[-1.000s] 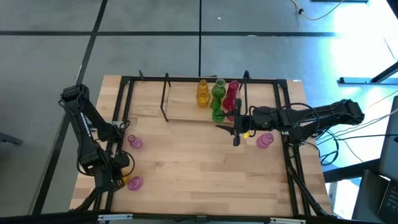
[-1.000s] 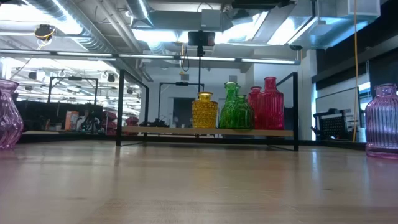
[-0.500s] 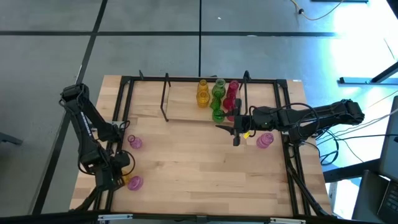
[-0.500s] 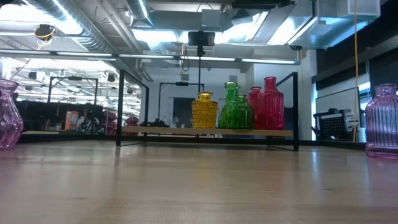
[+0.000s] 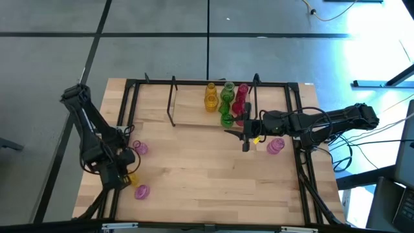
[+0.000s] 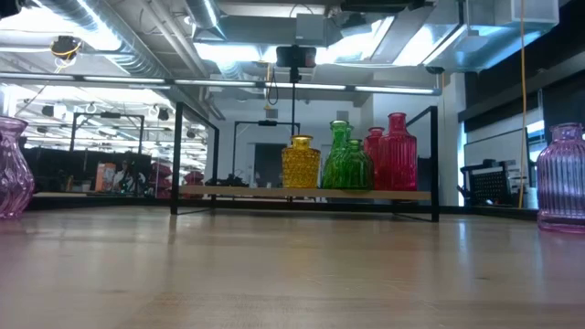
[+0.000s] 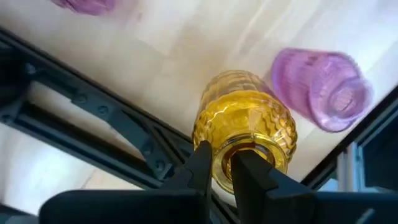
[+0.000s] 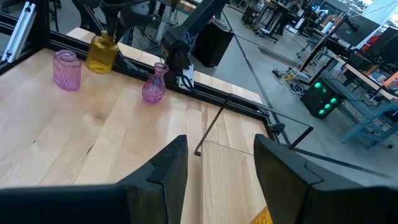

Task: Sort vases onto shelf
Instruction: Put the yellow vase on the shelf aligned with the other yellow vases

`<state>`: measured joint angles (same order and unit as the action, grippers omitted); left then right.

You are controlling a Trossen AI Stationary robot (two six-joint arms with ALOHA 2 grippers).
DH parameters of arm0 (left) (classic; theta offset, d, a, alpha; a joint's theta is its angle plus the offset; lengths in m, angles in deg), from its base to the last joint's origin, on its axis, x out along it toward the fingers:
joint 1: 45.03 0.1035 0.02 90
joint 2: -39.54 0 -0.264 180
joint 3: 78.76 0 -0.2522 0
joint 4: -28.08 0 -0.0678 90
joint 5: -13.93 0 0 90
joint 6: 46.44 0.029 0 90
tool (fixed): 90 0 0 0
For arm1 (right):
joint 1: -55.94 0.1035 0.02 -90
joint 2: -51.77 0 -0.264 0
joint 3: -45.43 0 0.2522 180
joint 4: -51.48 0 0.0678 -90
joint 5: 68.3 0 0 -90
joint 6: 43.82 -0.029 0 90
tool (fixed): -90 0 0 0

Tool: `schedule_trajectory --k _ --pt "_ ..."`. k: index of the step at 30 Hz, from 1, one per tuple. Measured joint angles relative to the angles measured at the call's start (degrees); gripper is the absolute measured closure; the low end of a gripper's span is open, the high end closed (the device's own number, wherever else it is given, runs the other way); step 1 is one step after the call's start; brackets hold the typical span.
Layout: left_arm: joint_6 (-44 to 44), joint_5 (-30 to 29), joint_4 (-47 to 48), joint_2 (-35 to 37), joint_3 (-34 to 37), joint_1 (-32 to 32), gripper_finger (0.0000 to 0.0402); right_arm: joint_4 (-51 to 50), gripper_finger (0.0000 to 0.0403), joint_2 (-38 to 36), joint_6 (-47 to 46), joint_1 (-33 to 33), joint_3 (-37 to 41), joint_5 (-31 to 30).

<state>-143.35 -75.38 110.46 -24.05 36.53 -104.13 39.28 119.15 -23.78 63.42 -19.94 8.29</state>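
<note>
Left tool (image 7: 221, 163): fingers pinching the rim of yellow vase (image 7: 245, 134) (glass; likely light, slippery, fragile; neck the surest hold); right tool (image 8: 214, 165) apart, idle beside shelf (image 5: 194, 116).

pink vase (image 6: 561, 178) cut by low view's edge; yellow vase (image 7: 245, 134) rim perhaps hidden behind left gripper (image 7: 221, 168)

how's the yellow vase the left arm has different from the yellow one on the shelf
The yellow vase by the left gripper is pinched at its neck rim by the fingers, beside the table's black frame; the yellow vase on the shelf stands free and upright. The first has pink vases near it, the second a green vase beside it. Both are translucent ribbed glass.
</note>
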Motion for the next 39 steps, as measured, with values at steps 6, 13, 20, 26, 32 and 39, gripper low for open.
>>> schedule_trajectory --k 6,13,20,26,32,39 --pt "1.11 -0.47 7.3 0.24 -4.5 2.65 0.0368 -0.07 0.0237 0.01 0.0 0.0 0.0 0.01" --pt "6.01 -6.63 8.7 0.17 -8.89 7.36 0.0368 -0.07 0.0237 0.01 0.0 0.0 0.0 0.0" --pt "16.26 -8.94 8.68 -1.57 -12.5 15.3 0.0369 -0.1 0.0237 0.01 -0.09 0.0 0.0 0.0" --pt "30.36 -8.96 8.69 -6.91 -16.66 23.58 0.0369 -1.68 0.0237 0.02 -1.2 0.0 0.0 0.01" --pt "43.57 -8.99 8.97 -12.78 -23.18 32.85 0.0368 -2.02 0.0237 0.02 -6.1 1.16 0.0 -0.15" --pt "59.55 -9.18 9.02 -19.74 -32.5 43.31 0.0368 -3.86 0.0237 0.02 -6.16 4.87 0.0 -6.26"
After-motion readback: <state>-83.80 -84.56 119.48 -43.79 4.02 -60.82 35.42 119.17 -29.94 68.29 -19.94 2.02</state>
